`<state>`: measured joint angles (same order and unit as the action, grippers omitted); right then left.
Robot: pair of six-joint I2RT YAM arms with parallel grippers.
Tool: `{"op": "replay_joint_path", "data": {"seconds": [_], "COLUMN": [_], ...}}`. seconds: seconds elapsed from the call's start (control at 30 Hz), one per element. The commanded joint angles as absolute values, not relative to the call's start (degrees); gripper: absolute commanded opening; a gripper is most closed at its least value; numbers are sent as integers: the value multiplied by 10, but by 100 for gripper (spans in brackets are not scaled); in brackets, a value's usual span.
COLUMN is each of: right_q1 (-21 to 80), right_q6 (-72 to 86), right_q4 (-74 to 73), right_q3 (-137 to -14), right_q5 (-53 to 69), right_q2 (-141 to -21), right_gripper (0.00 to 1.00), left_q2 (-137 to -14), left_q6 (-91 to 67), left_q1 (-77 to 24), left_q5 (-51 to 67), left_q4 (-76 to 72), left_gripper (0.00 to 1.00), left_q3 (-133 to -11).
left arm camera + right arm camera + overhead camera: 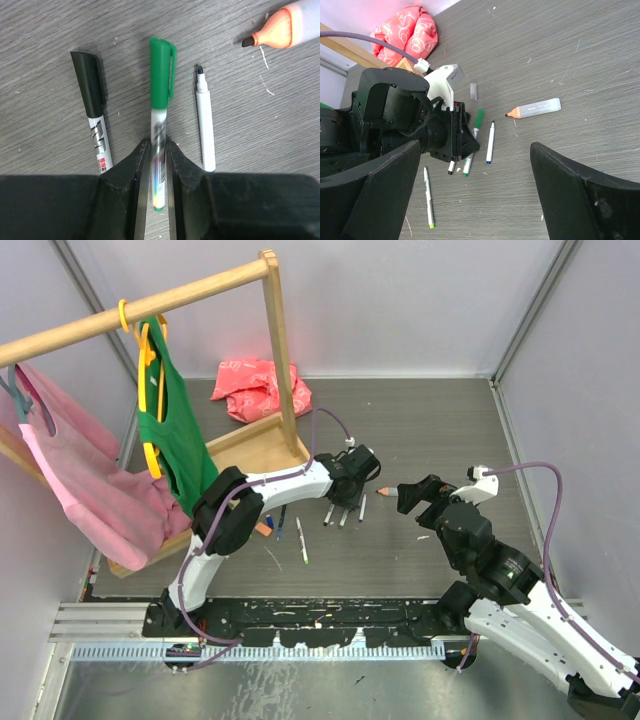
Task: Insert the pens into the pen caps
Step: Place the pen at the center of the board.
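Grey table (420, 420): left end effector (159, 146) low, clamping green-capped pen (162, 70); right end effector (475, 150) hovering, spread wide.

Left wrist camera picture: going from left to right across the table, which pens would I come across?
Black-capped pen → green-capped pen → uncapped white pen with a dark tip → orange-tipped highlighter, up in the far right corner.
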<state>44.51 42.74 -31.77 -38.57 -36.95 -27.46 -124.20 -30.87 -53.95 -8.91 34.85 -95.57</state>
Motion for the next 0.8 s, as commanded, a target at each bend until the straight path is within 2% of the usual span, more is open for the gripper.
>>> {"op": "replay_joint_path", "data": {"seconds": [0.0, 0.43, 0.77], "right_q1": [444, 444, 444], "right_q6": [437, 439, 439], "right_q4": [-303, -303, -301], "right_q3": [-389, -392, -392], "right_q5": [-384, -382, -376], "right_q2": [-271, -272, -279], "right_gripper": [95, 96, 95], "left_q2": [-1239, -1216, -1128], "left_q6": [-314, -296, -275], "left_q1": [-542, -541, -541], "left_q5": [-85, -98, -123], "left_q4": [344, 355, 370], "left_gripper": [21, 24, 27], "left_q3": [-957, -982, -986]}}
